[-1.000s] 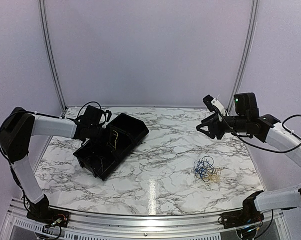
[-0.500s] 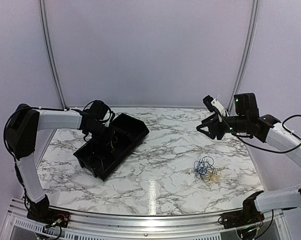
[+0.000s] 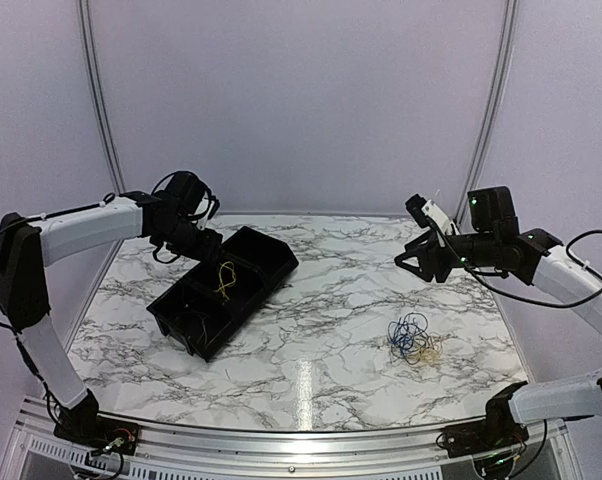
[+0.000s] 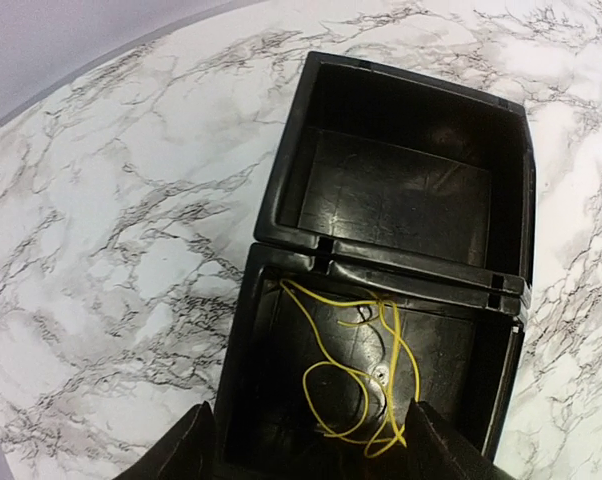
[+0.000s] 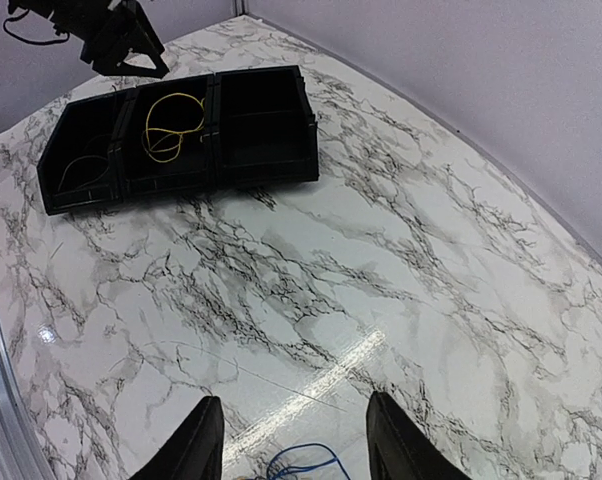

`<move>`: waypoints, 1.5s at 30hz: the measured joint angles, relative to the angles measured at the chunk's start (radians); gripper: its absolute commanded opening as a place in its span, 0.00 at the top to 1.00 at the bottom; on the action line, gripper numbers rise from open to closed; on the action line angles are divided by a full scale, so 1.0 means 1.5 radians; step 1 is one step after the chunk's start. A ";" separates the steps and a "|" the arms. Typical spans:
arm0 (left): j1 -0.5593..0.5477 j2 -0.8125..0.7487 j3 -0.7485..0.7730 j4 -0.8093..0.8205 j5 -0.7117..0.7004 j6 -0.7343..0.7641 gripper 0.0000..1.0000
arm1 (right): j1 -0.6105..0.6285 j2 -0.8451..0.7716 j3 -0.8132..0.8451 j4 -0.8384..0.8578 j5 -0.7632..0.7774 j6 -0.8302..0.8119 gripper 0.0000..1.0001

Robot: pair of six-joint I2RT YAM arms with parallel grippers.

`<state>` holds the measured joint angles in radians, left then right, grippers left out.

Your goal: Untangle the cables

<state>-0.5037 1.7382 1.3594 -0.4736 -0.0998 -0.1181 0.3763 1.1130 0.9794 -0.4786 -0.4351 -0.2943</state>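
Top external view: the tangled cables (image 3: 414, 340) lie toward the worktop's (image 3: 321, 290) near right corner, with one yellow cable (image 3: 224, 280) in the middle compartment of the black bin (image 3: 269, 256), far left. The left gripper (image 3: 191, 240) over the bin and the right gripper (image 3: 413, 262) beyond the tangle both hang wide and empty. Next, I'd guess, one must descend and pinch a single strand.

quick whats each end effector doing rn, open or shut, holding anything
Left end effector: open, empty, above the yellow cable in the black bin.
Right end effector: open, holding nothing.
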 measured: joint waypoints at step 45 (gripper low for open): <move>-0.289 0.000 0.208 -0.011 -0.316 -0.293 0.05 | -0.032 0.258 0.100 -0.352 0.137 -0.262 0.94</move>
<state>-0.9367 1.7386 1.6707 -0.4904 -0.5739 -0.5575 0.3290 1.4998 1.1294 -1.0065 -0.2291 -0.6868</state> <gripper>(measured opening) 0.989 0.167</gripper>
